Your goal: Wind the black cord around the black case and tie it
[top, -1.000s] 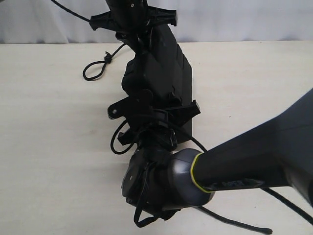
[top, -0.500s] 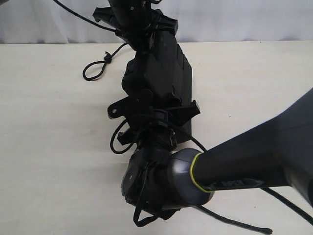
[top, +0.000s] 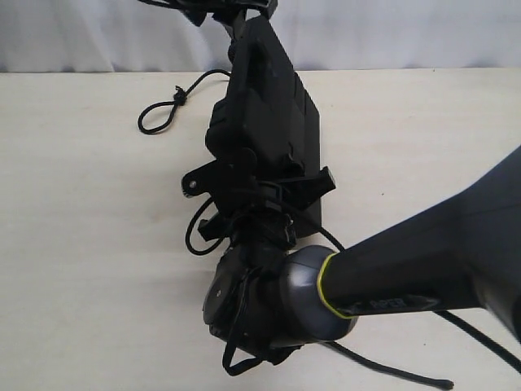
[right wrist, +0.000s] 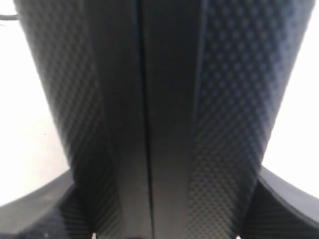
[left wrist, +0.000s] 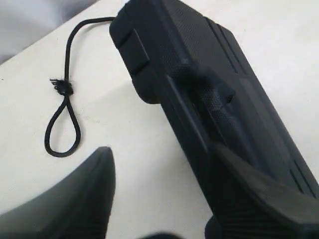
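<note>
I see left gripper (left wrist: pixel 160 152) fingers about half open, holding nothing, flat matte black plastic case (left wrist: pixel 209 74) just beside one finger. Right gripper (right wrist: pixel 159 199) fingers clamp the case between them. Thin black braided cord (left wrist: pixel 63 88) lies apart from left fingers.

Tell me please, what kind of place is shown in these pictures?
Probably a robot test bench in a lab. A plain pale table stands before a bare whitish backdrop, and a large robot arm reaches over it to a black case, with a black cord beside.
</note>
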Robot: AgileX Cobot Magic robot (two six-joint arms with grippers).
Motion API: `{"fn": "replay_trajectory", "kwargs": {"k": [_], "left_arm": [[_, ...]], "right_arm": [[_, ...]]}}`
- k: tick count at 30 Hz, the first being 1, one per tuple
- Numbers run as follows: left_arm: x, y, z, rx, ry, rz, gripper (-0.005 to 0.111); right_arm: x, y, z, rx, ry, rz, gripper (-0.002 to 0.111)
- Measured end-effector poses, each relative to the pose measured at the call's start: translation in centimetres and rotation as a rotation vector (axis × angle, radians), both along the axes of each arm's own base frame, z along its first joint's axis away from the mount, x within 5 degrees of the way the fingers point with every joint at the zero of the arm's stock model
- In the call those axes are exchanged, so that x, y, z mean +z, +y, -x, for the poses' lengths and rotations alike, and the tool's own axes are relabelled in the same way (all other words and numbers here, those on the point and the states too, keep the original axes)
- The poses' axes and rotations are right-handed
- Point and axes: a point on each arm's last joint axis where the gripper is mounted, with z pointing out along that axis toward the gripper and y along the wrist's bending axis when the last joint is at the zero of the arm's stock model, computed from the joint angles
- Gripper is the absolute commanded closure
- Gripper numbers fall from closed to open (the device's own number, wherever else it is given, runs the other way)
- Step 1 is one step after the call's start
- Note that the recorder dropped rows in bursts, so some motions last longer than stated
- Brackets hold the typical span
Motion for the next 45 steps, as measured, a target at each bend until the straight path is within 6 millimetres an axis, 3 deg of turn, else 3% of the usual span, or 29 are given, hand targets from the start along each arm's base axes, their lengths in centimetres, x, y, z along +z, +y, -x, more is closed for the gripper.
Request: {"fn": "replay_trajectory", "kwargs": {"k": [5, 9, 14, 15, 20, 23, 26, 29, 32, 34, 36, 39, 41, 45], "left_arm": [[1.0, 0.3, 0.4, -0.016, -0.023, -0.002, 0.054], [-0.1, 1.5, 0.0, -0.009, 0.009, -0.03, 0.054], [-3.8, 6.6, -1.1, 0.088, 0.121, -0.122, 0.054], [-5.0, 8.8, -1.4, 0.134, 0.159, -0.146, 0.054], [-8.5, 14.9, -1.4, 0.256, 0.259, -0.161, 0.054], [-10.3, 16.5, -1.6, 0.28, 0.233, -0.14, 0.054], [-11.5, 16.8, -2.5, 0.241, 0.112, -0.111, 0.054], [-11.6, 16.4, -3.7, 0.07, -0.008, -0.15, 0.056], [-13.4, 15.7, -5.0, -0.061, -0.081, -0.167, 0.079], [-16.8, 15.4, -6.7, -0.068, 0.055, -0.144, 0.08], [-18.3, 14.7, -9.2, -0.064, 0.178, -0.076, 0.08], [-20.6, 14.1, -11.0, -0.055, 0.177, -0.046, 0.08], [-22.1, 14.8, -11.7, 0.018, 0.145, -0.092, 0.08], [-22.1, 15.2, -12.1, 0.052, 0.102, -0.127, 0.08]], "right_arm": [[0.0, 0.0, 0.0, -0.004, 0.0, -0.001, 0.104], [0.0, 0.0, 0.0, -0.006, -0.001, -0.002, 0.104], [0.9, -0.4, 0.1, -0.009, 0.016, -0.044, 0.104], [1.4, -0.6, 0.3, -0.009, 0.023, -0.076, 0.104], [2.0, -1.0, 0.5, -0.015, 0.033, -0.12, 0.104], [1.9, -1.3, 0.1, -0.023, 0.051, -0.131, 0.104], [1.6, -1.9, -0.6, -0.031, 0.082, -0.146, 0.104], [1.6, -2.2, -1.1, -0.036, 0.092, -0.155, 0.104], [1.7, -2.2, -1.2, -0.029, 0.09, -0.154, 0.104], [1.7, -2.3, -1.3, -0.029, 0.089, -0.153, 0.104], [1.6, -2.3, -1.3, -0.028, 0.091, -0.154, 0.104], [1.7, -2.2, -1.3, -0.021, 0.1, -0.16, 0.104], [1.7, -2.2, -1.3, -0.02, 0.102, -0.163, 0.104], [1.7, -2.2, -1.3, -0.02, 0.102, -0.161, 0.104]]}}
